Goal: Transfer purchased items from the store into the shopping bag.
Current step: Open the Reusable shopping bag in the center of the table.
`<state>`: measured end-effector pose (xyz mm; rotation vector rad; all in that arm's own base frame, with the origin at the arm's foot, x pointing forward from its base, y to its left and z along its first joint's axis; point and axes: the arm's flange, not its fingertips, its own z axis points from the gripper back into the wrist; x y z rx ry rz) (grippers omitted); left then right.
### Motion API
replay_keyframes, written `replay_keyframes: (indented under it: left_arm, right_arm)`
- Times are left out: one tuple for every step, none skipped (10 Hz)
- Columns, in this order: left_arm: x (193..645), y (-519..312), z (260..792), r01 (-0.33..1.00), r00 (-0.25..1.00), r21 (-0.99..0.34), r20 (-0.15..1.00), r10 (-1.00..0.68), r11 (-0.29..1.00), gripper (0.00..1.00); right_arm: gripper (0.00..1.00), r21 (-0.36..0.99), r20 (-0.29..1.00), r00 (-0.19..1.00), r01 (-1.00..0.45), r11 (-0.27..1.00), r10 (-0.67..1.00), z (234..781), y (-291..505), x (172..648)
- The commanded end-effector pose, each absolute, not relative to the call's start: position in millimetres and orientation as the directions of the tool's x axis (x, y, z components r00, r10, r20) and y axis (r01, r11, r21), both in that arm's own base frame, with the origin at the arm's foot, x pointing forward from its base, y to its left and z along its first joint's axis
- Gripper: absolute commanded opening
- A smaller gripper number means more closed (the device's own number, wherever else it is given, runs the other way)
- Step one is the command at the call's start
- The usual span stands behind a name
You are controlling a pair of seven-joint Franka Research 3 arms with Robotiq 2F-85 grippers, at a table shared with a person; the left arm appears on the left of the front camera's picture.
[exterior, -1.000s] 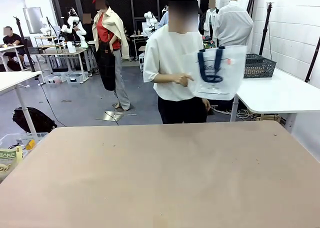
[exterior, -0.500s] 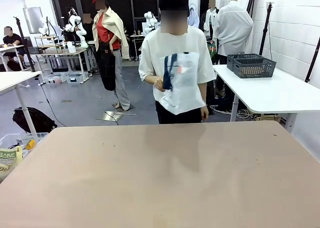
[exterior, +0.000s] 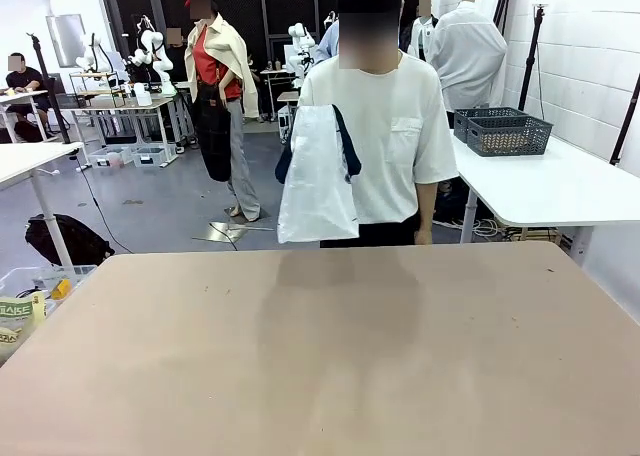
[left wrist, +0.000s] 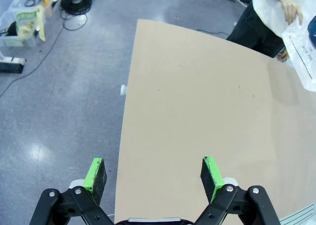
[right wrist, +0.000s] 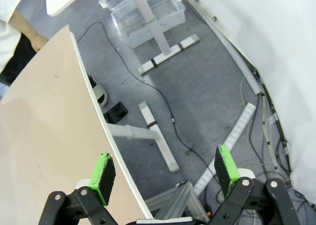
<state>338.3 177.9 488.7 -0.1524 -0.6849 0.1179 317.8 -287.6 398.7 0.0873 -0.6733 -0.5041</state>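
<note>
Swung leftward, shopping bag point(exterior: 316, 176) hangs beyond tan table point(exterior: 320, 356); left gripper point(left wrist: 153, 170) and right gripper point(right wrist: 165, 168) fingers spread.

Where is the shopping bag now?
Front view, just left of centre: the shopping bag hangs in front of the person at the far edge of the table.

Counter point(exterior: 320, 356) top lies bare & open on robot's side of the shopping bag point(exterior: 316, 181), w/ room across full width. Bag hangs at far edge, person point(exterior: 400, 126) just behind it: the obstacle there. Left pincer point(left wrist: 153, 174) & right pincer point(right wrist: 165, 169) are spread wide, well apart from bag.
</note>
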Motion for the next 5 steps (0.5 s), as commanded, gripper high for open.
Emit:
replay_keyframes:
  left_arm:
    - [337.4, 177.7, 488.7, -0.072, 0.77, -0.181, 0.615, 0.17, 0.981, 1.0]
    - [337.4, 177.7, 488.7, -0.072, 0.77, -0.181, 0.615, 0.17, 0.981, 1.0]
    - [337.4, 177.7, 488.7, -0.072, 0.77, -0.181, 0.615, 0.17, 0.981, 1.0]
    - [337.4, 177.7, 488.7, -0.072, 0.77, -0.181, 0.615, 0.17, 0.981, 1.0]
    - [337.4, 177.7, 488.7, -0.072, 0.77, -0.181, 0.615, 0.17, 0.981, 1.0]
  right_arm:
    - [1.0, 0.225, 0.573, 0.673, 0.418, 0.88, -0.466, 398.8, -285.4, 317.1]
    - [1.0, 0.225, 0.573, 0.673, 0.418, 0.88, -0.466, 398.8, -285.4, 317.1]
    - [1.0, 0.225, 0.573, 0.673, 0.418, 0.88, -0.466, 398.8, -285.4, 317.1]
    - [1.0, 0.225, 0.573, 0.673, 0.418, 0.88, -0.466, 398.8, -285.4, 317.1]
    - [1.0, 0.225, 0.573, 0.673, 0.418, 0.88, -0.466, 398.8, -285.4, 317.1]
